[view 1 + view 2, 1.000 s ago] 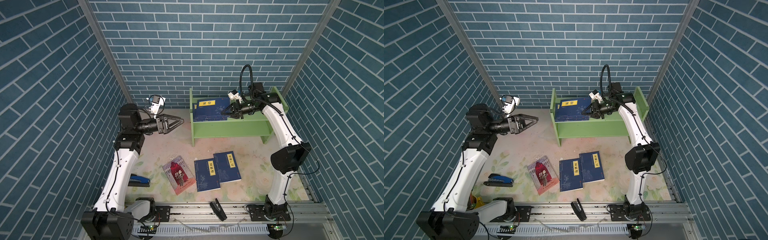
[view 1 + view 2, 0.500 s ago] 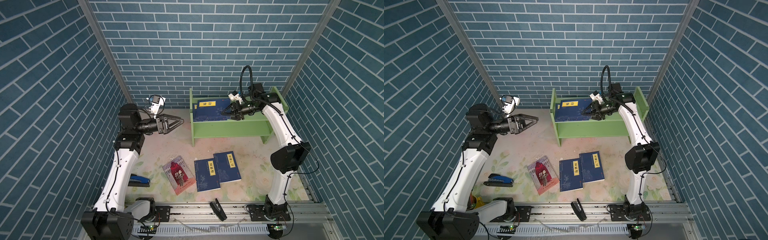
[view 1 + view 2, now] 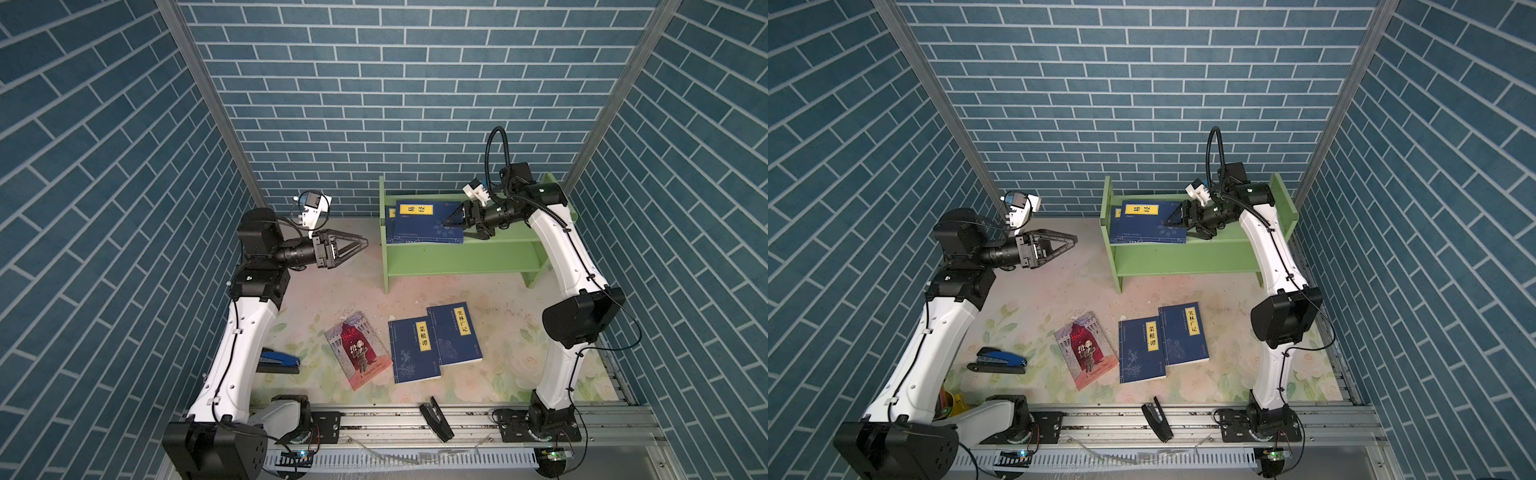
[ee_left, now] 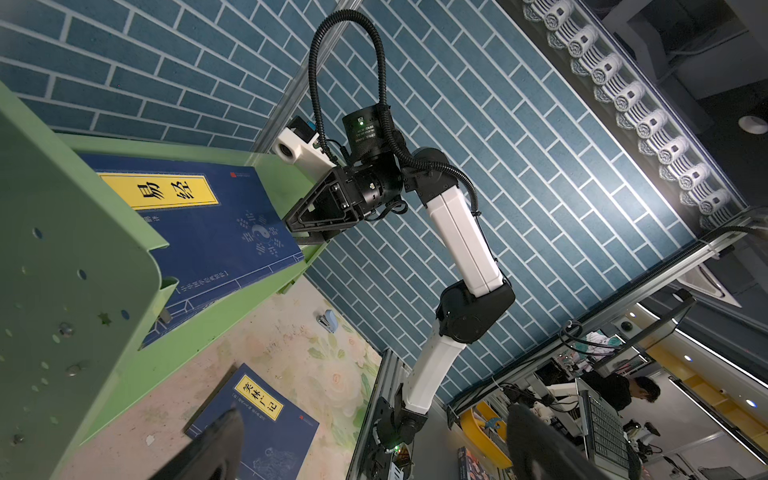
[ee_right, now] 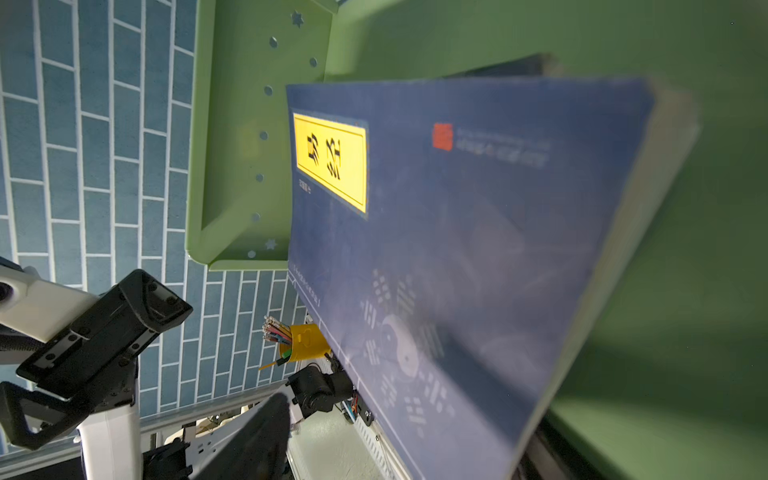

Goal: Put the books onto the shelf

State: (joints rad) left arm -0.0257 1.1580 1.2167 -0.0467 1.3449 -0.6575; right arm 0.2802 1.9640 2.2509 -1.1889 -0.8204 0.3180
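Evidently the release step. On the top tier of the green shelf (image 3: 457, 257), the dark blue Yi Jing paperback (image 3: 428, 226) lay cover-up over another blue book (image 3: 390, 226). Its free edge sat between the parted fingers (image 4: 316, 208) of the right gripper (image 3: 451, 224), seemingly unpinched. Its yellow title label (image 3: 417, 209) and trigram motif (image 4: 259, 235) showed, the cover blurred at the wrist. The left gripper (image 3: 353, 247) hung wide and empty, short of the shelf. The next move would call for backing those fingers clear, then fetching the red-and-grey paperback (image 3: 359, 351) and two blue paperbacks (image 3: 455, 336), well apart from either gripper.

Robotics lab, brick-print booth walls (image 3: 374, 83), aluminium rail (image 3: 374, 420)
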